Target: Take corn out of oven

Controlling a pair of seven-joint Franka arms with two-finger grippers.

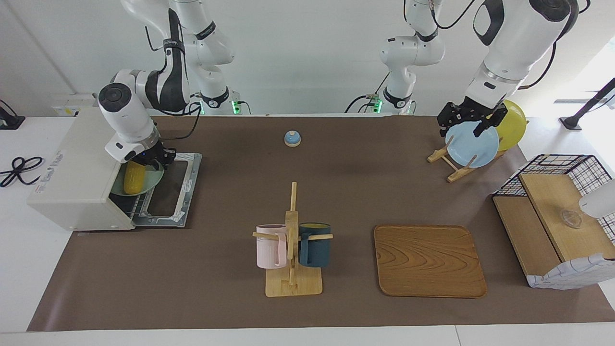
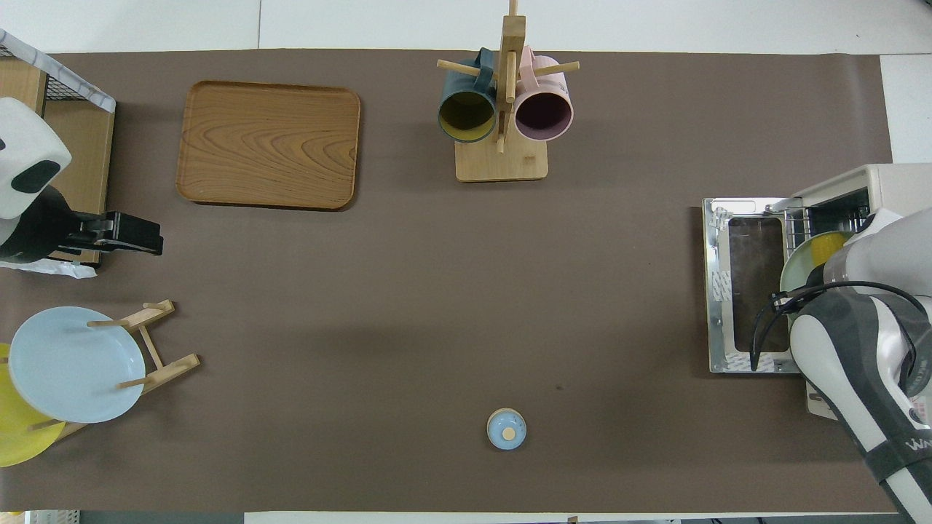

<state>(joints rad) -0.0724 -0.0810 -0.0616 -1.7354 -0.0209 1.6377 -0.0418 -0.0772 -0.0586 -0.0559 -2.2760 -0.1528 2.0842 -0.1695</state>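
A brown-covered surface point(image 1: 336, 192) is seen from two high cameras, with two white robot arms at one long edge. At the right arm's end of the surface, a cream-white oven point(image 1: 77, 178) stands with its glass door point(image 1: 170, 190) dropped flat. A yellow corn point(image 1: 131, 176) lies on a pale green plate point(image 1: 149, 181), which rests on the wire rack at the oven's mouth. The right end effector point(image 1: 156, 161) is lowered at the rim of the green plate, beside the corn; its fingers are hidden by the wrist, so it cannot be told whether they are closed on the corn or the plate. In the overhead view only a sliver of the corn point(image 2: 826, 247) and the plate point(image 2: 797, 263) shows past the arm.

The left end effector point(image 1: 468, 121) waits in the air over a pale blue plate point(image 1: 472, 144) standing in a wooden rack point(image 1: 444, 161), with its fingers spread wide and nothing held. A yellow plate point(image 1: 513, 124) stands in the same rack. Also on the surface are a wooden tray point(image 1: 429, 261), a mug stand point(image 1: 292, 240) with a pink mug point(image 1: 270, 246) and a dark blue mug point(image 1: 314, 244), and a small blue bell point(image 1: 292, 138)
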